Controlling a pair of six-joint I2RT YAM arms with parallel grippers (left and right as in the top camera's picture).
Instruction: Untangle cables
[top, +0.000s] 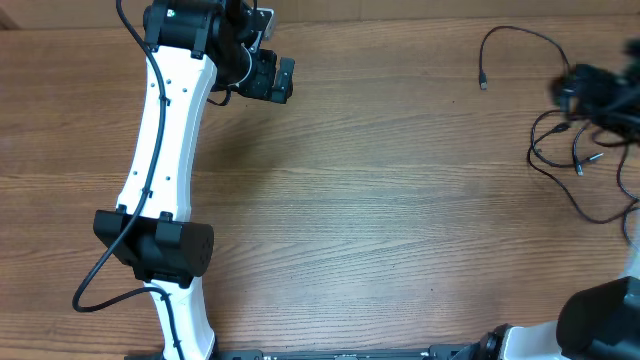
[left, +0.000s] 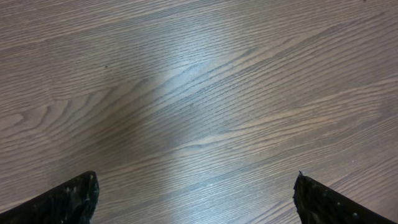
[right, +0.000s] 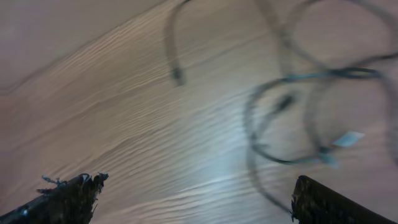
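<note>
Plain wood-grain table (top: 380, 200) fills the whole shot, with the white left arm (top: 165, 130) running along the left side. The left gripper (left: 196, 199) sits spread wide over bare wood, holding nothing. The right gripper (right: 193, 199) is blurry, but its fingers are wide apart and empty too, by the cables (top: 575, 150), a loose black tangle at the table's right edge with one plug end (top: 483, 83) trailing left.

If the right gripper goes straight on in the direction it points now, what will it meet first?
Probably the bare wooden table. The right gripper is open, and the looped cables lie just beside its line. The blur leaves depth unclear.
</note>
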